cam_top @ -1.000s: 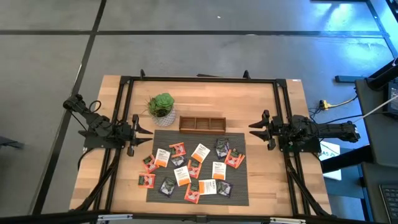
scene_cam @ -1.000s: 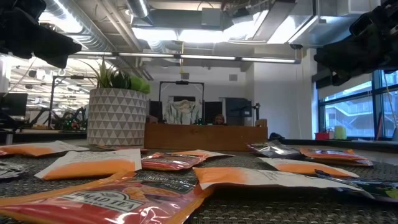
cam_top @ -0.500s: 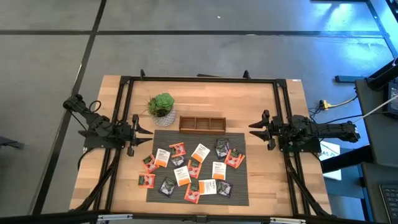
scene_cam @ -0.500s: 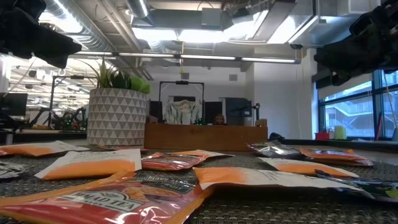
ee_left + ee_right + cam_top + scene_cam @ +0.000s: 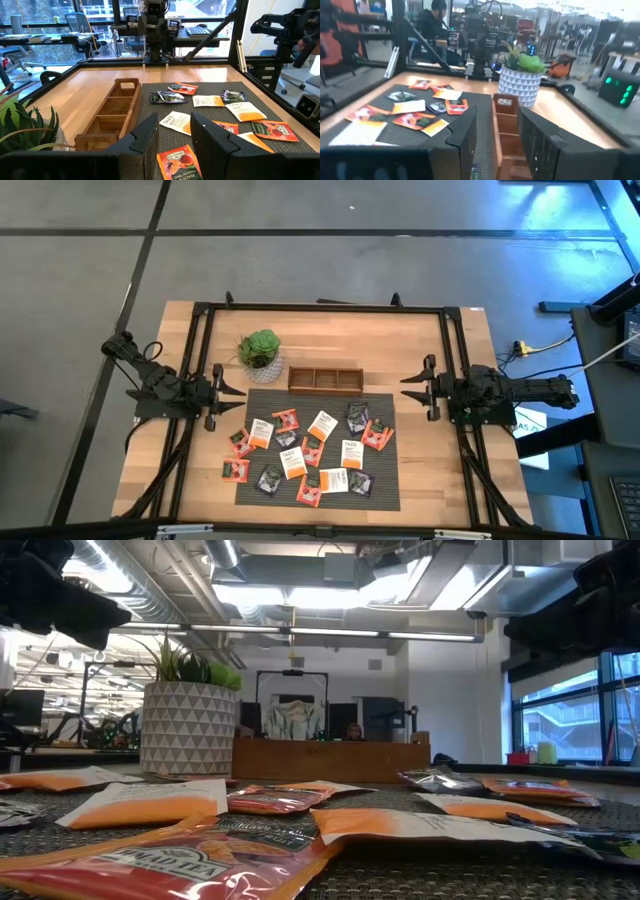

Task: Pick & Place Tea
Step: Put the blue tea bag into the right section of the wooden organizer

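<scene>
Wooden tabletop (image 5: pixel 420 340), seen from above, carrying a dark ribbed mat (image 5: pixel 385 485) strewn with tea sachets (image 5: pixel 322 424) in orange-red, white and dark grey-black. Roughly fifteen of them, loose and overlapping here and there, most lying on the mat. Just beyond the mat's far edge, a brown three-compartment tray (image 5: pixel 325 380), all compartments bare in both wrist views. Beside the tray, a green plant in a white patterned pot (image 5: pixel 261 352).

Judged from this layout: task not yet begun. No sachet lifted, none in the tray, so every pick and every placement left to do.

Left gripper (image 5: pixel 238 391) poised at the mat's left edge, above the table, fingers (image 5: pixel 145 142) parted with a clear gap and nothing between them. Right gripper (image 5: pixel 410 389) mirrored at the mat's right edge, fingers (image 5: pixel 462 137) likewise spread apart and empty. Both well clear of the nearest sachets.

Readable writing: "TAZO" on a white sachet (image 5: pixel 176 121) in the left wrist view, and "AHMAD TEA" on the orange-red sachet (image 5: pixel 179 164) nearest those fingers, with "PEACH PASSION" below. In the low view, pale lettering on the nearest red sachet (image 5: pixel 190 862), only partly legible. Other labels too small to read.
</scene>
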